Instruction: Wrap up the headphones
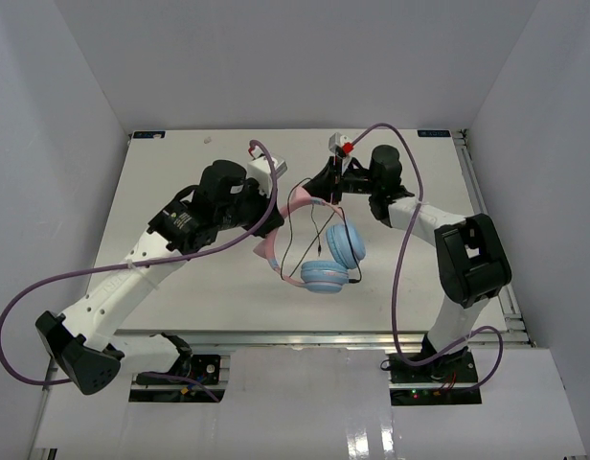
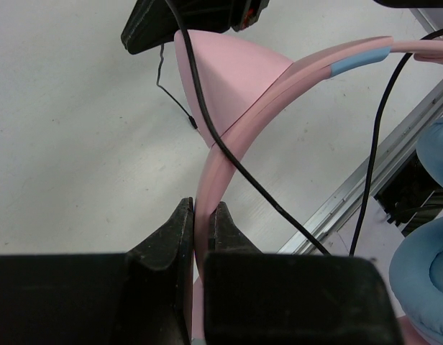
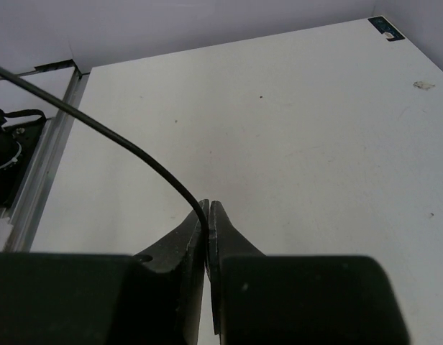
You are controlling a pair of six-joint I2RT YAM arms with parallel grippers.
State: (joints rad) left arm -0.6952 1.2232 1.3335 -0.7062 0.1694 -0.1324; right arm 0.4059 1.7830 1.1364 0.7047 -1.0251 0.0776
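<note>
I see the pink cat-eared plastic headphones with round light-blue ear cups (image 1: 331, 257) at centre frame above the white tabletop (image 1: 228, 307), my outstretched left gripper (image 2: 201, 215) pinching their headband (image 2: 203, 185), my elbow-bent right gripper (image 3: 207, 213) nipping their thin black cable (image 3: 135, 154).

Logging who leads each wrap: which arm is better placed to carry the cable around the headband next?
Probably right. The right gripper is shut on the thin black cable and could lead it around, while the left gripper clamps the pink headband, serving as the anchor.
</note>
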